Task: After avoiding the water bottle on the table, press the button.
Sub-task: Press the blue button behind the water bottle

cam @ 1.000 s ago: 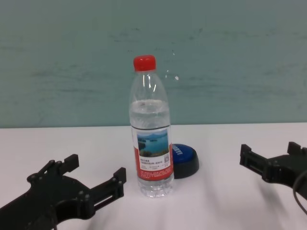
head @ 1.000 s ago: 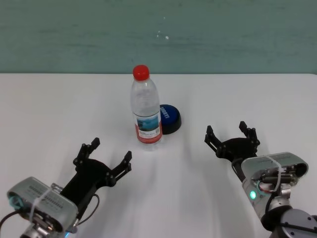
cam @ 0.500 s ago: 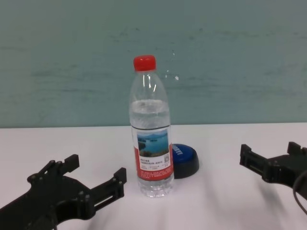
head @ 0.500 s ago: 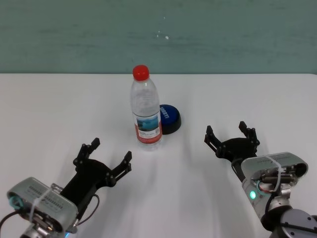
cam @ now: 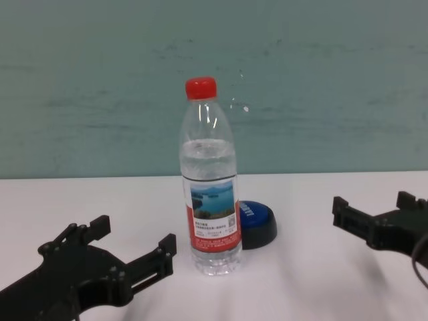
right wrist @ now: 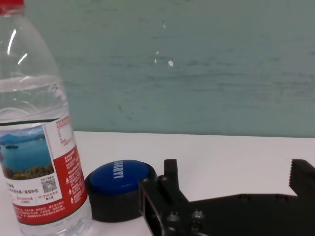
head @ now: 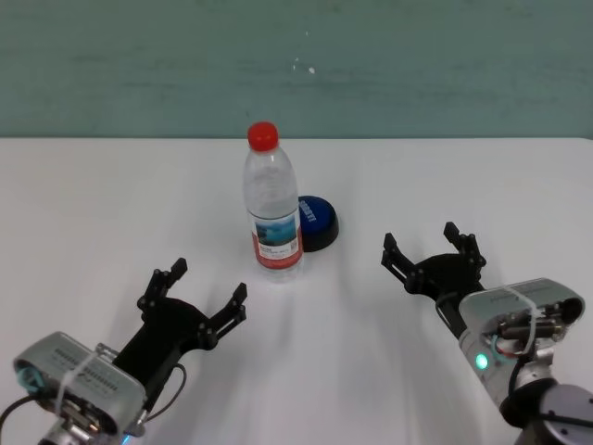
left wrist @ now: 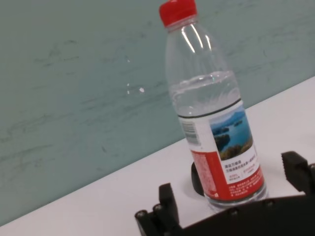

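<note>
The water bottle stands upright on the white table, clear with a red cap and lake label; it also shows in the chest view, left wrist view and right wrist view. The blue button sits on the table just behind and to the right of the bottle, partly hidden by it. My right gripper is open and empty, right of the button and nearer to me. My left gripper is open and empty, in front of the bottle to its left.
A teal wall rises behind the table's far edge. White tabletop lies between the two grippers and to the right of the button.
My right gripper has shifted slightly up and forward. The left gripper, bottle and button have not moved.
</note>
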You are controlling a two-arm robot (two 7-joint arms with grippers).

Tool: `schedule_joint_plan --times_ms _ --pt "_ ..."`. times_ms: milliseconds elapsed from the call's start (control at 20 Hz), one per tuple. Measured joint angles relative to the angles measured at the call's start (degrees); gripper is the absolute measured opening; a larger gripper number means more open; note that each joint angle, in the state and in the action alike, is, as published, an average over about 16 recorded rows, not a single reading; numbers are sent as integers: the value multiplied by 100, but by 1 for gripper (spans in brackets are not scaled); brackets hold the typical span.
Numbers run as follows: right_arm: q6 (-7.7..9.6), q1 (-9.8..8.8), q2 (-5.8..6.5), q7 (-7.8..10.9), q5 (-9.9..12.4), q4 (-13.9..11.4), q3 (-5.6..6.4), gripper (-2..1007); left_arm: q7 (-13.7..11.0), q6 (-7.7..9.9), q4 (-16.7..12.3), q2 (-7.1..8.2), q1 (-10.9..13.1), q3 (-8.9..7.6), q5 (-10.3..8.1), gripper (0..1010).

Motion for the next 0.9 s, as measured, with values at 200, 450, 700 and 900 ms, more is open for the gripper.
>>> schedule_joint_plan --times_ms 200,450,700,900 --pt "63 -17 68 322 131 -83 103 1004 0 -1 0 0 0 0 0 1000" --pt "177 -50 244 852 459 -247 264 1004 0 -2 0 0 0 0 0 1000" --pt "326 -116 524 1383 855 -479 414 1004 0 -1 0 0 0 0 1 1000" --pt "464 -203 823 1738 1131 -727 498 1004 0 -1 0 0 0 0 1 1000"
